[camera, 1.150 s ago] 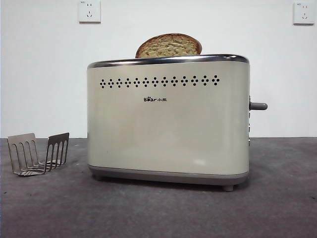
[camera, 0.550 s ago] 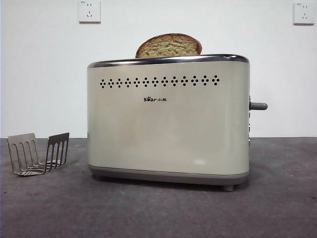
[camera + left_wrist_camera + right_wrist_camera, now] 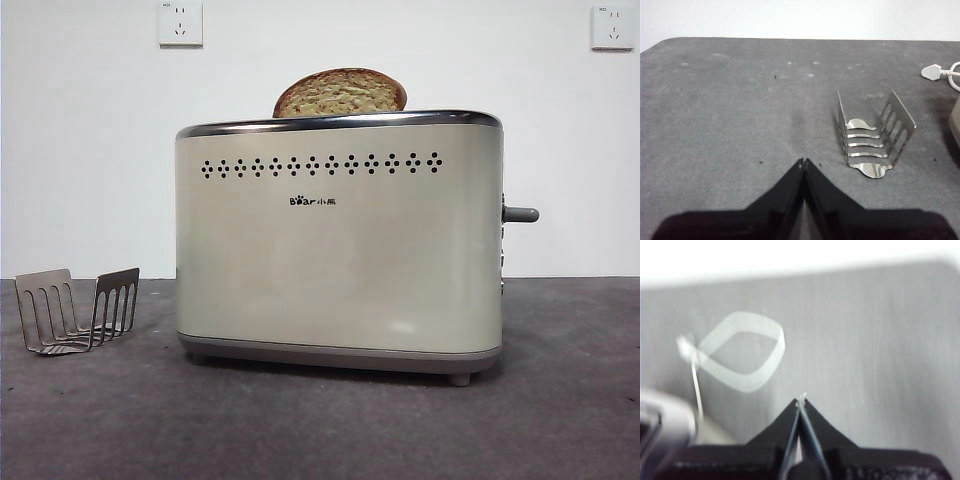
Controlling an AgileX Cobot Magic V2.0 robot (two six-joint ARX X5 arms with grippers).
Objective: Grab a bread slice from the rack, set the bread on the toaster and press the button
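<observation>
Left wrist view — rack [image 3: 874, 140] beside hand [image 3: 803, 162]

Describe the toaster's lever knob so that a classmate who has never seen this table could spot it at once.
Find the large cream toaster with a slice of bread poking from its top. Go to its narrow side, the one away from the small metal rack. There the lever knob sticks out sideways, short and grey; it is the only part that juts past the toaster's outline, unlike the tiny buttons along that edge.

"Bear" logo on the toaster [image 3: 340, 250] front, beneath dot holes
</observation>
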